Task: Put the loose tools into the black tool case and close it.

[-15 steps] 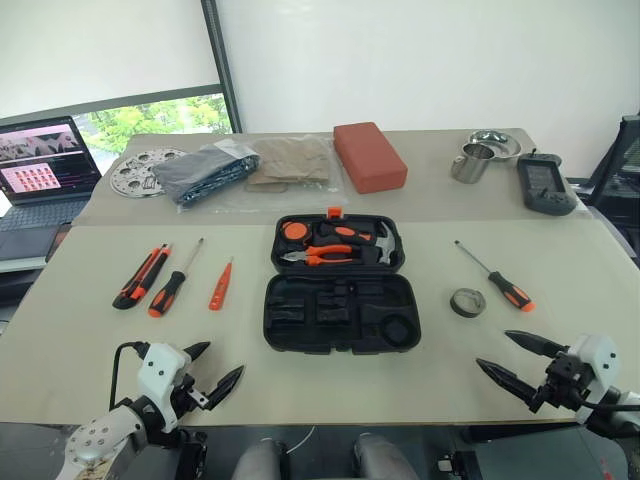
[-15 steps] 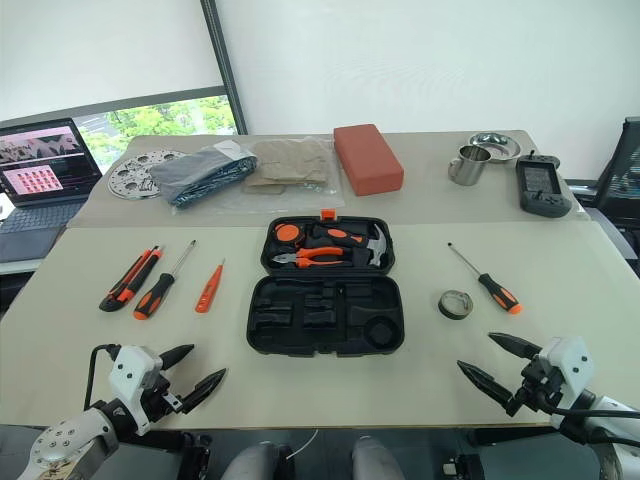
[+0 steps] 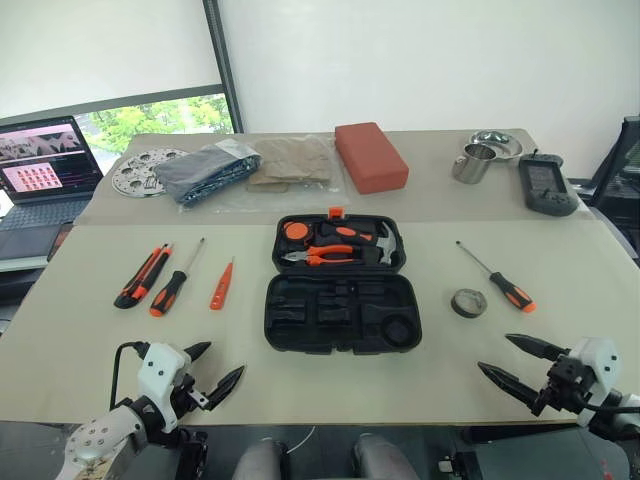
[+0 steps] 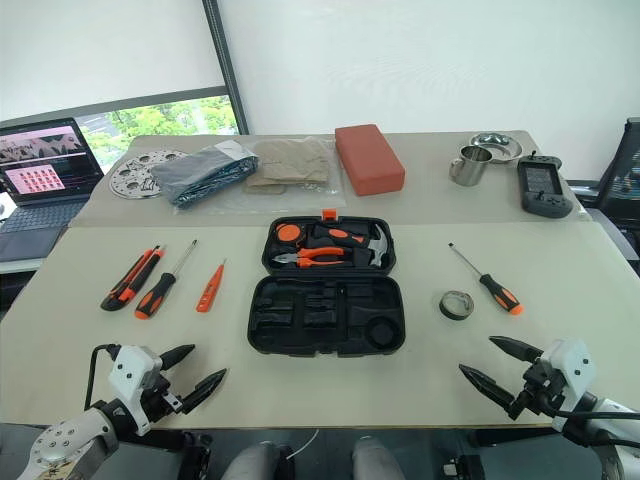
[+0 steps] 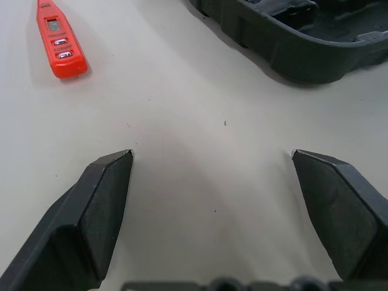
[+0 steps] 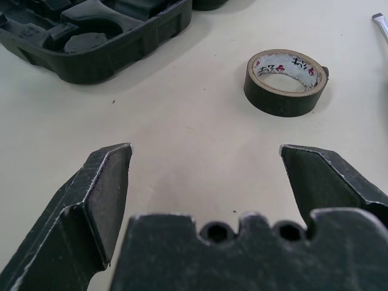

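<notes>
The black tool case (image 3: 341, 312) lies open mid-table, pliers and a hammer in its far half. Left of it lie the utility knife (image 3: 141, 276), an orange-and-black screwdriver (image 3: 173, 284) and the small all-orange screwdriver (image 3: 221, 285). To the right lie the dark tape roll (image 3: 467, 302) and another orange-and-black screwdriver (image 3: 497, 278). My left gripper (image 3: 212, 367) hangs open over the near table edge, short of the small orange screwdriver (image 5: 59, 41). My right gripper (image 3: 510, 363) is open too, just short of the tape roll (image 6: 285, 81).
At the back lie a red-brown block (image 3: 369, 155), folded cloth and bags (image 3: 245, 166), a perforated metal disc (image 3: 141, 172), a steel mug (image 3: 473, 162) with a bowl, and a handheld device (image 3: 545, 184). A laptop (image 3: 42, 165) stands far left.
</notes>
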Motion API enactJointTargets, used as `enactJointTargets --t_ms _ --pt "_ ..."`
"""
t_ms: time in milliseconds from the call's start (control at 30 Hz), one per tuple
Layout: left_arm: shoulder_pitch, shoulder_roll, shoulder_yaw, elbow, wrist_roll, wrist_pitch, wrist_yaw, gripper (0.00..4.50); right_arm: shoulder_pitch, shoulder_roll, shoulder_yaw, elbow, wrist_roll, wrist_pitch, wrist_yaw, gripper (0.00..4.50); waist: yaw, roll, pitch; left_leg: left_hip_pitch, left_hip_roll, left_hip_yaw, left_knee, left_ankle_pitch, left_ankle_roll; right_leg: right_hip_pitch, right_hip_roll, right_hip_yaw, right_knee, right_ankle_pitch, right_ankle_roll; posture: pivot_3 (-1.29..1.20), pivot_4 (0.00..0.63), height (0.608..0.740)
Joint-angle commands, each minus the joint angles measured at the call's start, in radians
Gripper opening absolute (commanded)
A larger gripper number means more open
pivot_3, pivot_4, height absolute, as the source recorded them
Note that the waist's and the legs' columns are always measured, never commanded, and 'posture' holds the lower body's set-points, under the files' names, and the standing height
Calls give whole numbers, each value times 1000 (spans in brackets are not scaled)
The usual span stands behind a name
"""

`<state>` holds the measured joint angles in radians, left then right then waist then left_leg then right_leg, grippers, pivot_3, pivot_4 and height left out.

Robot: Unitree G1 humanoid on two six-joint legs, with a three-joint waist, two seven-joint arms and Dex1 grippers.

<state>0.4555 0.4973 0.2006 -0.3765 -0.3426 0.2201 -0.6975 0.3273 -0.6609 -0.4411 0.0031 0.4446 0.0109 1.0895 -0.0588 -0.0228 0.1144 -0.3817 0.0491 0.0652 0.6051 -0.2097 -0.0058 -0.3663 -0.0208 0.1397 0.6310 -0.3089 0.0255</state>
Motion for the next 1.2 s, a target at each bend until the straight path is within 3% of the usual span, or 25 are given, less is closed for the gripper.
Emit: enactJointTargets --t_ms 33,233,400,633,933,1200 --pt "-2 4 15 -15 -8 -24 -2 4490 -4 -19 -15 -13 8 -24 6 4500 0 0 0 0 0 0 0 0 0 0 0 0 0 0 0 0 150 740" --pt "-3 0 26 -29 -21 -28 -2 4490 -10 -31 -24 -29 23 -14 15 4500 1 0 0 0 0 0 0 0 0 0 0 0 0 0 0 0 150 740" --pt "-48 -13 89 -101 -110 13 32 4490 -20 -53 -31 -88 61 19 22 4500 5 1 0 -1 0 -1 1 0 0 0 0 -1 0 0 0 0 150 740" --pt "-224 30 174 -81 -163 169 162 4490 -107 -83 32 -276 160 132 23 4500 11 2 -1 0 0 -3 3 0 0 2 1 -3 1 -1 2 0 150 740" --pt "-404 39 139 19 -73 285 311 4490 -249 -88 144 -402 168 221 -33 4500 18 3 -2 -2 -2 -9 3 0 0 4 0 -12 1 1 -1 0 150 740" --pt "-516 109 140 174 -40 375 311 4490 -334 -60 189 -446 204 258 -82 4500 18 4 -3 -2 -2 -13 3 0 0 5 1 -16 1 1 -2 0 150 740"
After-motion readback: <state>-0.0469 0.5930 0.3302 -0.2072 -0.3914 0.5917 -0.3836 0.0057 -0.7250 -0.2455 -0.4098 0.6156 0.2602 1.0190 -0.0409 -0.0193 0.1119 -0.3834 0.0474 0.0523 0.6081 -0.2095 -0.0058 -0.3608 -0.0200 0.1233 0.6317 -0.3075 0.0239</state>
